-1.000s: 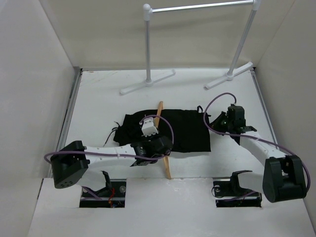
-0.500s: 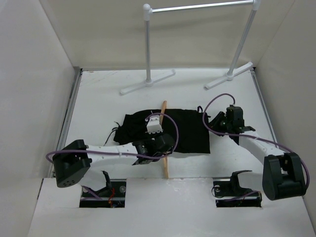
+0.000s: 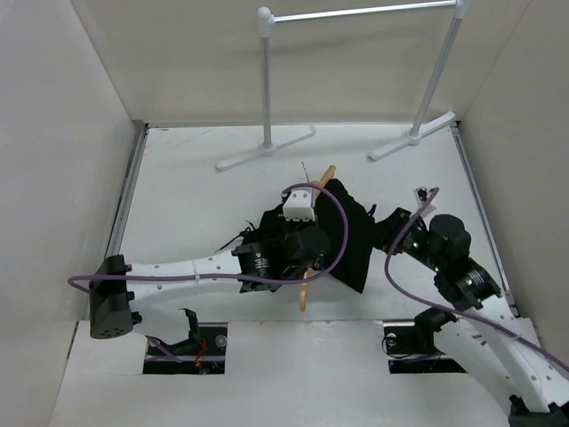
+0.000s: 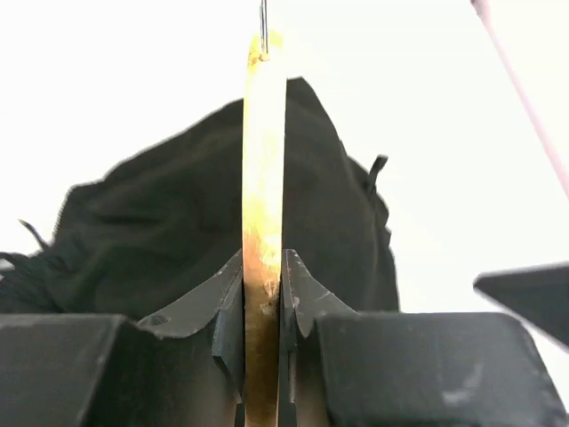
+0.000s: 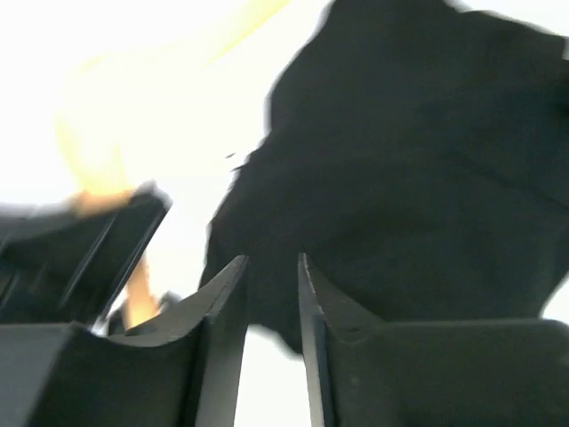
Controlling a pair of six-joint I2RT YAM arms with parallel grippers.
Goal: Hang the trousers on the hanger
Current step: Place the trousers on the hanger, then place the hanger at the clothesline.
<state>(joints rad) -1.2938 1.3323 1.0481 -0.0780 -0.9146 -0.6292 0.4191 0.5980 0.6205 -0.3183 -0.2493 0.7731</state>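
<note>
My left gripper [image 3: 308, 265] is shut on the lower bar of the orange-tan wooden hanger [image 3: 325, 177] and holds it tilted above the table. In the left wrist view the hanger [image 4: 264, 160] runs straight up between the closed fingers [image 4: 233, 294], its metal hook [image 4: 263, 22] at the top. The black trousers [image 3: 353, 238] hang bunched over the hanger, beside and behind it [image 4: 160, 231]. My right gripper [image 3: 392, 233] is just right of the cloth, its jaws a narrow gap apart and empty [image 5: 271, 267]. The trousers [image 5: 418, 160] lie beyond its fingertips, blurred.
A silver-grey rail [image 3: 356, 12] on white posts with splayed feet [image 3: 267, 151] stands at the back. White walls close in the table on the left, right and back. A purple cable [image 3: 333, 213] loops over the left wrist.
The left arm has lifted the hanger and swung it right, and the trousers rose bunched with it off the table. The right arm has risen too.
</note>
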